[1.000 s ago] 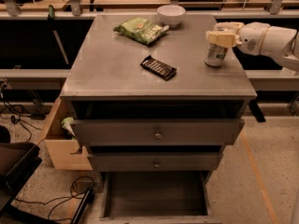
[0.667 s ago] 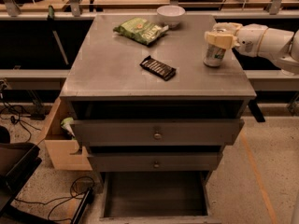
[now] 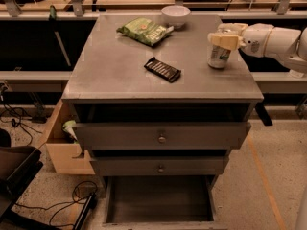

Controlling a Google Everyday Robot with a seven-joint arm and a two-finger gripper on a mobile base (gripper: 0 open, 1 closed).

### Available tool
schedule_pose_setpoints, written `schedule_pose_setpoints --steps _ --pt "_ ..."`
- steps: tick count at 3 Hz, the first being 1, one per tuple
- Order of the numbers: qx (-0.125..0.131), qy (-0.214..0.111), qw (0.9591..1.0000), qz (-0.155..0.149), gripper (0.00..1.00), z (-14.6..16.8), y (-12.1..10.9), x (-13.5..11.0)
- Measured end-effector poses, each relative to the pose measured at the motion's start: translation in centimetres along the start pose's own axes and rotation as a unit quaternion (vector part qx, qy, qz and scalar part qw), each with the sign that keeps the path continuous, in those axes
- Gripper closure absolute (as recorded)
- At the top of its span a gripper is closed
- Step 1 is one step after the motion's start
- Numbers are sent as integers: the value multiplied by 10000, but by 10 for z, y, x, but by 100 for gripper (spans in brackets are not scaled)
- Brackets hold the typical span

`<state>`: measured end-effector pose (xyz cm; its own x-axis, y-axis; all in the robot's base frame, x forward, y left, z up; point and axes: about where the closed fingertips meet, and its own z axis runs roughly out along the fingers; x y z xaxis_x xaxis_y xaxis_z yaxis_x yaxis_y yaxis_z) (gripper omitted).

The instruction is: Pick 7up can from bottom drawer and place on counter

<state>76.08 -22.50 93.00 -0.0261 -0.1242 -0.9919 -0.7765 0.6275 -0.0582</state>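
The 7up can (image 3: 219,57) stands upright on the grey counter (image 3: 120,68) near its right edge. My gripper (image 3: 223,36) reaches in from the right on a white arm and its pale fingers (image 3: 223,40) sit around the can's top. The bottom drawer (image 3: 159,199) is pulled out at the foot of the cabinet; its dark floor shows nothing on it.
A green snack bag (image 3: 144,30) and a white bowl (image 3: 175,15) lie at the counter's back. A dark chocolate bar (image 3: 162,69) lies in the middle. Two grey drawer fronts with knobs (image 3: 161,138) stand slightly open. A pale wooden box (image 3: 64,147) sits at the left of the cabinet.
The gripper and the can have shifted very slightly left on the counter; otherwise nothing has visibly changed.
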Motion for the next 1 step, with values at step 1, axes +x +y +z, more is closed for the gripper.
schedule_pose_setpoints --steps 1 --pt "-26 -2 10000 5 4 3 2 0"
